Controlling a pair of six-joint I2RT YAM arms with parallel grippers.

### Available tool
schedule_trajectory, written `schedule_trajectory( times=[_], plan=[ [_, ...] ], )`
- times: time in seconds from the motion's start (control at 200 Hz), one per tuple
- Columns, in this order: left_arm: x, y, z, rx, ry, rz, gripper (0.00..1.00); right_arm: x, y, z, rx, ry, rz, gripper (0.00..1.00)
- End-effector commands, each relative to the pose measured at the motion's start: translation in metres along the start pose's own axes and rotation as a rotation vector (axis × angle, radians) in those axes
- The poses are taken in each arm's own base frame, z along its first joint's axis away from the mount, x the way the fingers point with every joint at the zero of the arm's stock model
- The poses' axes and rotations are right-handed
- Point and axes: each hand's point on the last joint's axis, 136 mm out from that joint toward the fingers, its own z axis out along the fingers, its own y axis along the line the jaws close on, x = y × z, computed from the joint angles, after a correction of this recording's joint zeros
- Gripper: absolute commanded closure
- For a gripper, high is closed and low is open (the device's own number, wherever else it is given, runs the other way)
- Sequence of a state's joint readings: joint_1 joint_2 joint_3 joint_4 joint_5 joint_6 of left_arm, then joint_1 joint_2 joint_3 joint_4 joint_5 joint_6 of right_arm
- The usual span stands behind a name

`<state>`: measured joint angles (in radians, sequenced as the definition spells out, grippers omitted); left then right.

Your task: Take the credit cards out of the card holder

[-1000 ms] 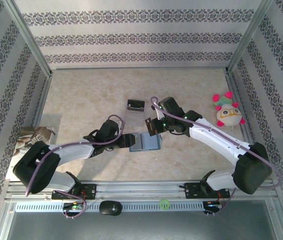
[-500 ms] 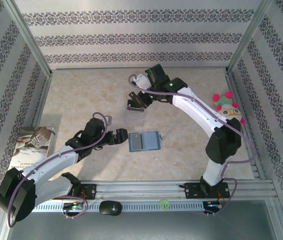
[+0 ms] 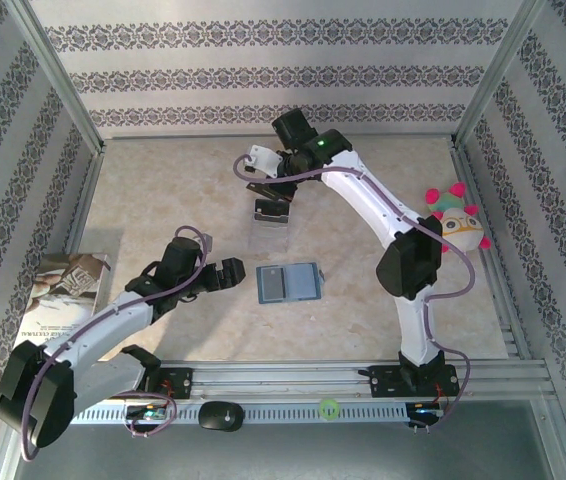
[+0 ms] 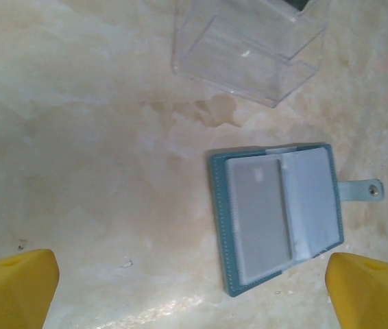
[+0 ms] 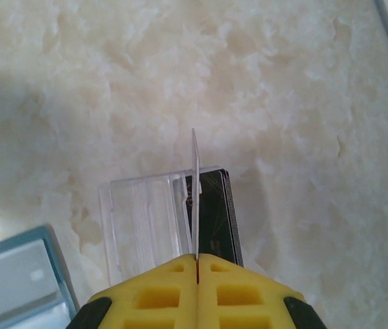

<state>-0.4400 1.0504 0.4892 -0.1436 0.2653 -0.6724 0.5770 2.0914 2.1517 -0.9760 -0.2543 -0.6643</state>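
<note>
Right gripper point(image 5: 196, 257), clamped on a thin edge-on credit card point(image 5: 194, 185), has carried it from the open teal-blue rectangular card holder point(image 4: 280, 216) mid-table to the clear plastic stand point(image 5: 142, 219), one extraction done; left gripper point(image 4: 192, 277), withdrawn, gapes empty.

The card holder point(image 3: 290, 283) lies open and flat on the table point(image 3: 163, 190), near the middle. It is teal-blue on its edges and grey-blue inside (like a tiny open book). Its little snap tab point(image 4: 360, 191) sticks out from one side. What looks like a grey card point(image 4: 259, 216) sits in one pocket. A thin card point(image 5: 195, 199) stands on its edge, pinched by the right gripper point(image 5: 197, 264), right by the clear stand point(image 5: 142, 226).
</note>
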Motion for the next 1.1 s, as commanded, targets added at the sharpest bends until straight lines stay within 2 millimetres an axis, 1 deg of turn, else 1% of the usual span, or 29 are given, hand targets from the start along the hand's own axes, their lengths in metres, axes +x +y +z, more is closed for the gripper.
schedule_trajectory(
  times=[0.0, 0.205, 0.32, 0.515, 0.655, 1.099],
  plan=[
    [-0.009, -0.001, 0.0, -0.009, 0.011, -0.007, 0.0, 0.008, -0.009, 0.004, 0.002, 0.032, -0.088, 1.0],
    [-0.015, -0.003, 0.006, -0.01, 0.03, -0.01, 0.0, 0.024, -0.02, 0.022, -0.014, 0.058, -0.097, 1.0],
    [-0.018, -0.004, 0.009, -0.01, 0.031, -0.01, 0.0, 0.029, -0.022, 0.03, -0.035, 0.052, -0.088, 1.0],
    [-0.016, -0.003, 0.017, -0.003, 0.052, -0.023, 0.0, 0.037, -0.025, 0.043, -0.04, 0.064, -0.092, 1.0],
    [-0.016, -0.001, 0.02, -0.003, 0.061, -0.03, 0.0, 0.042, -0.02, 0.05, -0.059, 0.076, -0.091, 1.0],
    [-0.013, 0.005, 0.027, 0.003, 0.076, -0.046, 0.01, 0.047, -0.007, 0.059, -0.115, 0.078, -0.083, 1.0]
  ],
)
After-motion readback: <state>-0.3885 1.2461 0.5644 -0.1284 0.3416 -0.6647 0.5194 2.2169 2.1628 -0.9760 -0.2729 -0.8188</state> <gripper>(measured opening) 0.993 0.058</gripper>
